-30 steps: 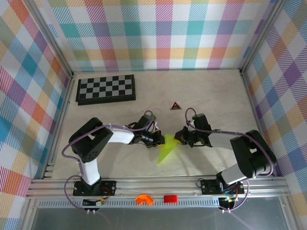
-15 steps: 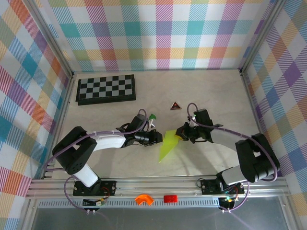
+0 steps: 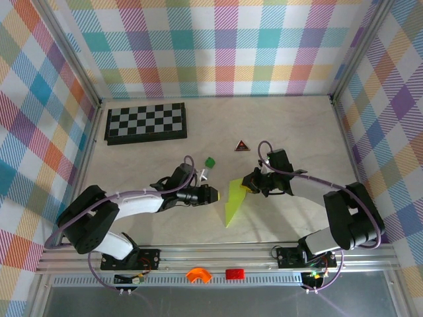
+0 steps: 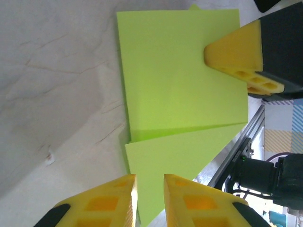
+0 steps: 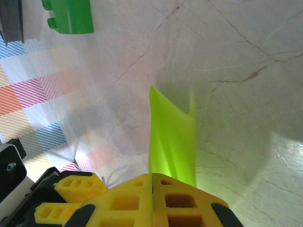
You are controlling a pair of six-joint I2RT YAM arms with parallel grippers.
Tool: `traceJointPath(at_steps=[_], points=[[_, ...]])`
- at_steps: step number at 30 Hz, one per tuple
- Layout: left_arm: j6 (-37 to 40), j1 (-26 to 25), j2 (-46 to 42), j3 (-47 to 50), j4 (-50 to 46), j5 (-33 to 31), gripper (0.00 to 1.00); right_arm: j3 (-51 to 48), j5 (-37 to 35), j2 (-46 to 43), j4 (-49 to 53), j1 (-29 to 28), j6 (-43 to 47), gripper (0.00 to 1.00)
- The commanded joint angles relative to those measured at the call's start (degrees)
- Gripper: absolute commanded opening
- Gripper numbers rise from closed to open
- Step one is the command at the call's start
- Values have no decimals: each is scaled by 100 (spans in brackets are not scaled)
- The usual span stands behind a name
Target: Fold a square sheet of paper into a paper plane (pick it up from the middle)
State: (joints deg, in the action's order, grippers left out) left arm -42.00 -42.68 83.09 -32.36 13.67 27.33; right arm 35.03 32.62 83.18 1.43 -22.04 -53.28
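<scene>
The paper plane [image 3: 232, 203] is a lime yellow-green folded dart, its point aimed at the near rail. In the left wrist view the paper plane [image 4: 180, 85] shows a broad flap over a pointed one. My right gripper [image 3: 246, 187] is shut on its far end. Seen from the right wrist, my right gripper [image 5: 152, 177] pinches the paper plane [image 5: 173, 137] edge-on above the table. My left gripper [image 3: 215, 194] sits just left of the paper. In its own view my left gripper [image 4: 150, 191] has its jaws slightly apart, the lower flap's edge right before the gap.
A chessboard [image 3: 146, 123] lies at the back left. A small red triangle [image 3: 242, 146] and a tiny green block [image 3: 209, 162] sit behind the grippers, the green block [image 5: 68, 16] also in the right wrist view. Checked walls enclose the table; the near rail [image 3: 218, 254] runs along the front.
My left gripper has opened off the paper and drawn back to the left, its arm stretching lower. The plane stays in the right gripper, its point now swung slightly toward the rail.
</scene>
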Motion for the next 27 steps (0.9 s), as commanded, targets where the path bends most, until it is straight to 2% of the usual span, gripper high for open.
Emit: traceJointPath(at_steps=[1,9,18,21,27], points=[[56,-21,-268,214,241,-97,22,6,186,76,-91,42,-110,0],[238,-82,-692,432,196,-120,25,-71,-9,-194,91,42,-134,0],[562,-320,-984,563,-53,-466,26,-885,-552,-963,-246,-10,-613,0],[816,-615,-979,485,-268,-750,28,-1156,-772,-1223,-318,-49,-962,0],[1572,-1492,-848,-6,-1138,-1810,37,-1305,-932,-1445,-496,-150,-1341,0]])
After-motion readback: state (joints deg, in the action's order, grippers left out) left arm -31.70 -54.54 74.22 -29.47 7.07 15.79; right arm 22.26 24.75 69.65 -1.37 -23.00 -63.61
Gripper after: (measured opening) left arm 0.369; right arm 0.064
